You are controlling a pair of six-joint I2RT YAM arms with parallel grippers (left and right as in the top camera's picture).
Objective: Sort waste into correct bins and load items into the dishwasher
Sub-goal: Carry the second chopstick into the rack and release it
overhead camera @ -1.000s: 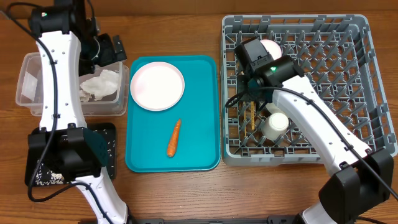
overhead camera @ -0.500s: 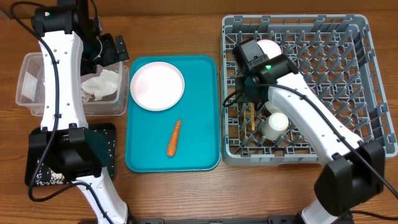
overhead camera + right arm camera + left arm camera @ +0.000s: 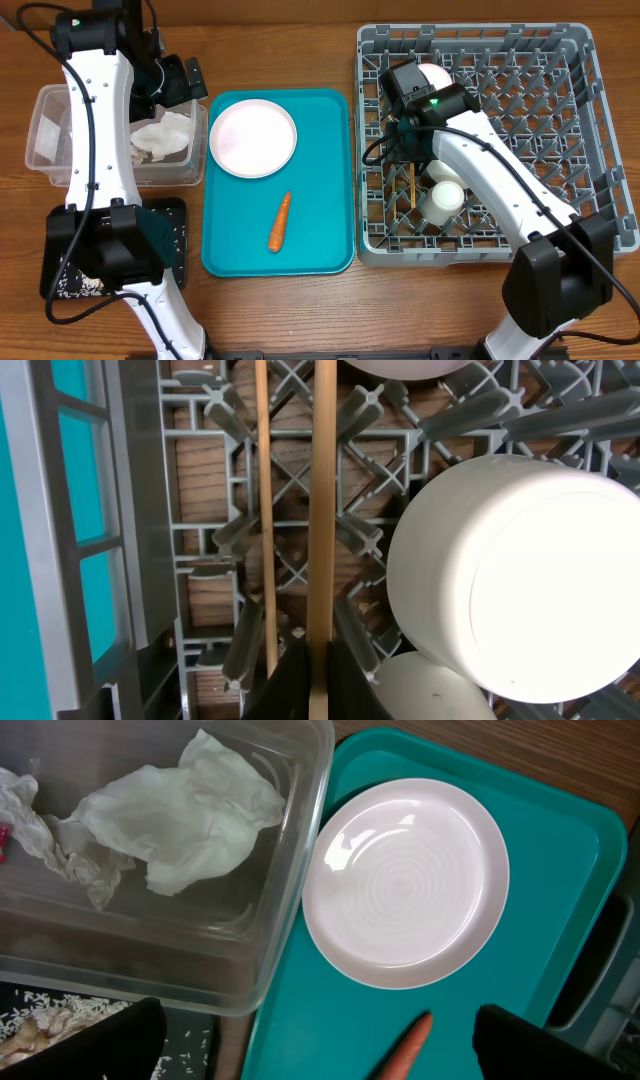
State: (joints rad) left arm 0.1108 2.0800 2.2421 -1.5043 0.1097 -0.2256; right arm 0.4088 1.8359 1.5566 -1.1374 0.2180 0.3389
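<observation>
Wooden chopsticks point(image 3: 266, 510) lie along the rack's point(image 3: 140, 510) left edge, and your right gripper point(image 3: 315, 685) is pinched tight on the end of one of them. Expect them to be light, stiff and thin, apt to swivel in the pads or drop through the grid. Hold one across its width near an end and lay it flat. Your left gripper point(image 3: 320, 1040) hangs spread wide by the tub's point(image 3: 300, 870) right edge, empty. The carrot point(image 3: 280, 221) on the tray's point(image 3: 330, 250) front half looks firm and likely to roll; take it mid-length.
</observation>
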